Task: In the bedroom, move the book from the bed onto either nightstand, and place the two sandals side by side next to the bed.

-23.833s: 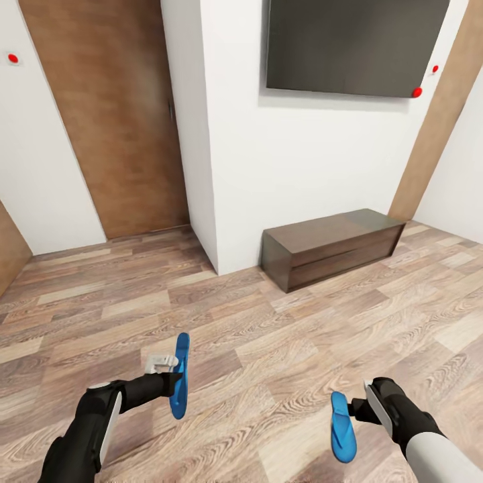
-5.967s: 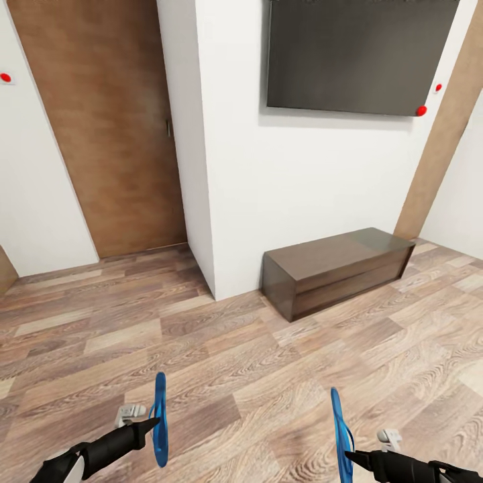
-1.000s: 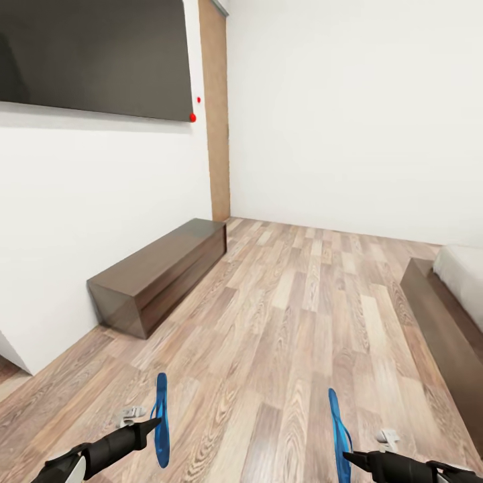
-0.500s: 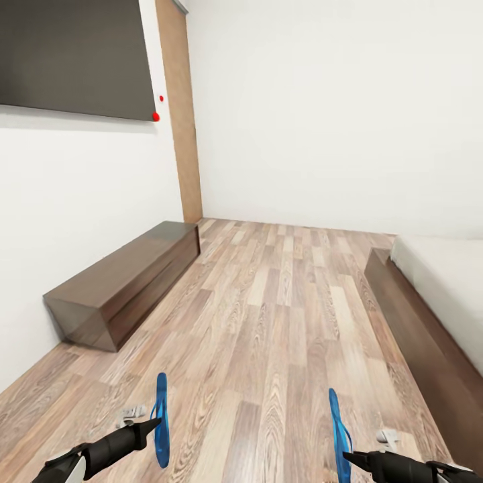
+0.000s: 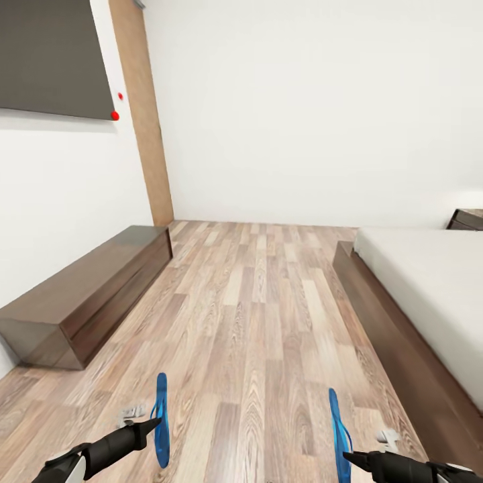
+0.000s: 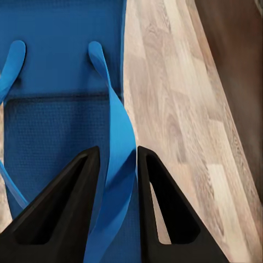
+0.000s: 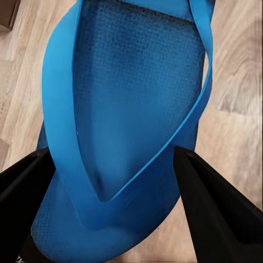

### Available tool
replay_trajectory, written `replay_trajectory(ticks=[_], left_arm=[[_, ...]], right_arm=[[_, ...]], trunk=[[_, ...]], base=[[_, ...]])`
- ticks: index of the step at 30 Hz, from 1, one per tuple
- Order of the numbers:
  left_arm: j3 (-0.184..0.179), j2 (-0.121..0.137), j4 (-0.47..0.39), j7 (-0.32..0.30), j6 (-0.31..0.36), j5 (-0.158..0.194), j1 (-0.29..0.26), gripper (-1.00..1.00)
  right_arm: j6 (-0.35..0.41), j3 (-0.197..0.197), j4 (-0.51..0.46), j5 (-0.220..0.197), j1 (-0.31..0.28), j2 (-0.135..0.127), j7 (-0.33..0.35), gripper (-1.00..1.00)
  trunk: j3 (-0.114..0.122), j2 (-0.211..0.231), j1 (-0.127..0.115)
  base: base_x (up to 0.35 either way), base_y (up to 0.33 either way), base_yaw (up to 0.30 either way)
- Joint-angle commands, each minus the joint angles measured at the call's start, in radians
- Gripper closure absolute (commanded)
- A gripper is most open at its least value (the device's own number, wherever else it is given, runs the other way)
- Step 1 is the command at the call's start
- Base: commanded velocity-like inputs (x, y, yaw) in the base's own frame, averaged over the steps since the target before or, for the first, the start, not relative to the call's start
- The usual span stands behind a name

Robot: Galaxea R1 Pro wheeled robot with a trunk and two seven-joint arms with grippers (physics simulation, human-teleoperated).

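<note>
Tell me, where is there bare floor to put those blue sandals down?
The wide wood-plank floor between the long low cabinet and the bed lies bare, right up to the bed's dark frame. Each sandal hangs from a tool.

Both arms are reaching forward low in front of the trunk, set well apart and roughly level with each other. The left gripper [image 5: 151, 424] is pinching a strap of the left sandal [image 5: 160, 420] between its two black fingers [image 6: 71, 203], carrying it on edge. The right gripper [image 5: 350, 458] is gripping the right sandal [image 5: 337, 433] with its fingers [image 7: 213, 205] set wide on either side of the sole, holding it upright too.
</note>
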Motion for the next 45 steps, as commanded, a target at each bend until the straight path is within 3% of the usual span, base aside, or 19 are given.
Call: replay_trajectory(ticks=[1, 16, 45], left_arm=[[0.002, 0.0, 0.0, -0.004, 0.01, 0.008, 0.0, 1.0], [0.003, 0.002, 0.044, -0.001, -0.019, 0.008, -0.001, 1.0], [0.003, 0.001, 0.047, -0.001, -0.025, 0.008, 0.0, 1.0]], right_arm=[[-0.003, -0.007, 0.004, 0.0, -0.002, 0.0, 0.003, 1.0], [-0.003, -0.007, 0.004, 0.0, -0.002, 0.0, 0.003, 1.0], [-0.003, -0.007, 0.004, 0.0, -0.002, 0.0, 0.003, 1.0]], trunk=[[-0.001, 0.0, 0.0], [-0.001, 0.0, 0.0], [-0.001, 0.0, 0.0]], base=[[0.0, 0.0, -0.285], [-0.001, 0.0, -0.285], [-0.04, 0.0, -0.285]])
